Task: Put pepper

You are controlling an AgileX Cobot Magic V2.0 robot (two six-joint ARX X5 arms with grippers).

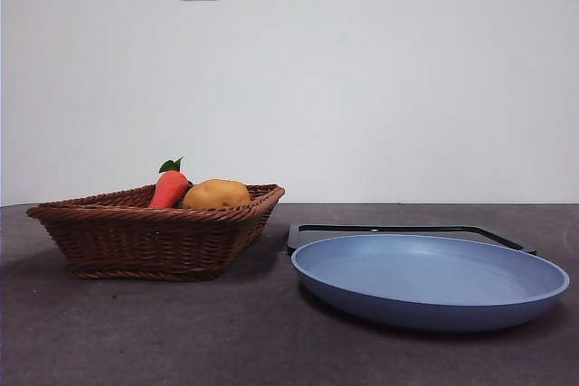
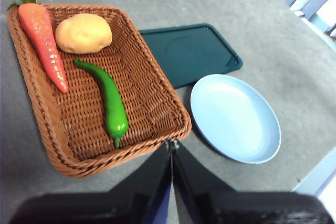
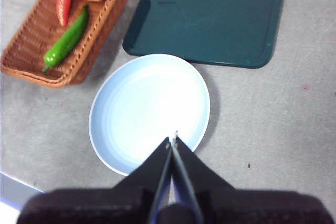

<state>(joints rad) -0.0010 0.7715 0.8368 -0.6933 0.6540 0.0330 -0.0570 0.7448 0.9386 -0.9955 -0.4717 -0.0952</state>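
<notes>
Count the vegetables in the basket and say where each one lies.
3, all in the basket. The carrot lies along one side, the potato sits beside it near a corner, and the pepper lies in the middle. None looks hidden.

My front camera sits low, about level with the table (image 1: 271, 350), looking straight across it at the far wall; the basket (image 1: 154, 241) and plate (image 1: 430, 282) stand close and large. My left wrist camera looks down from high over the basket (image 2: 152, 103). My right wrist camera looks down from above the plate (image 3: 149, 111). Both wrist views share the basket, plate and tray (image 3: 205, 24); the front view shows all three edge-on.
</notes>
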